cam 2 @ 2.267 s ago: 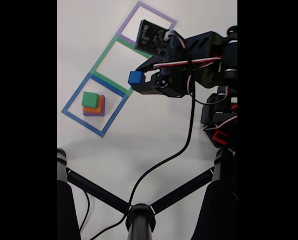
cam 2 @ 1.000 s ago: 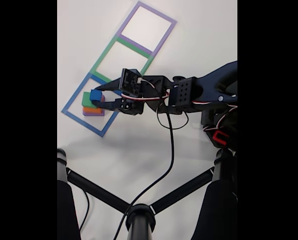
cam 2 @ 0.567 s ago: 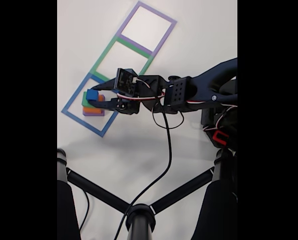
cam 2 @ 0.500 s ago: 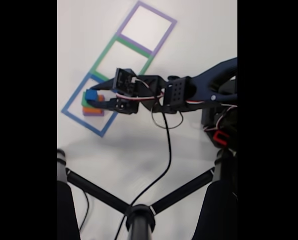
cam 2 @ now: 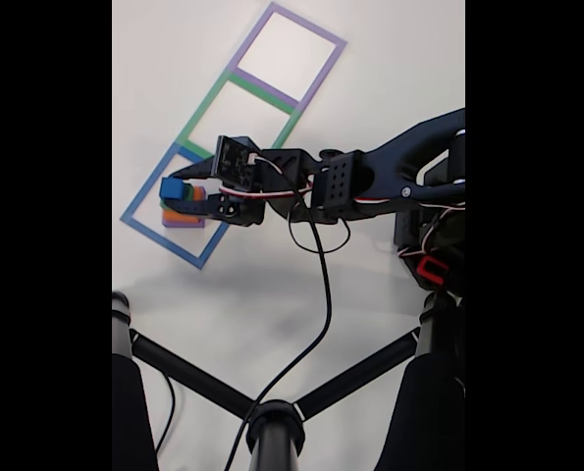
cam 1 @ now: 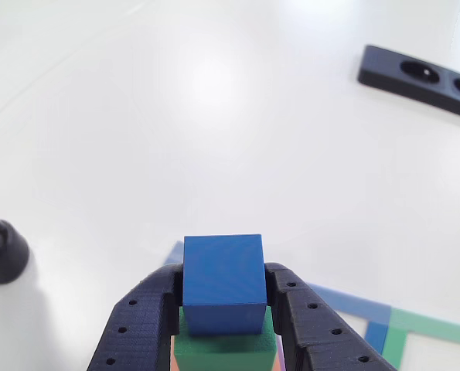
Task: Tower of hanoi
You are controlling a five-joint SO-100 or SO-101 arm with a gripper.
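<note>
My gripper (cam 1: 223, 297) (cam 2: 174, 186) is shut on the small dark blue cube (cam 1: 223, 283) (cam 2: 171, 186), black fingers (cam 1: 311, 328) pressing its two sides. The cube sits right over the green cube (cam 1: 223, 352) (cam 2: 166, 202); whether they touch I cannot tell. In the fixed view the green cube tops an orange cube (cam 2: 195, 195) and a purple cube (cam 2: 182, 222), stacked inside the blue square outline (cam 2: 146, 231). The arm reaches in from the right of that view.
Green (cam 2: 199, 114) and purple (cam 2: 326, 67) square outlines continue diagonally beyond the blue one. A black strip with round holes (cam 1: 419, 72) lies far right in the other view. A black cable (cam 2: 316, 294) hangs from the arm; black stand legs (cam 2: 188, 378) cross the foreground.
The gripper carried the blue cube from above the green outline leftward and down to the stack in the blue outline, still holding it.
</note>
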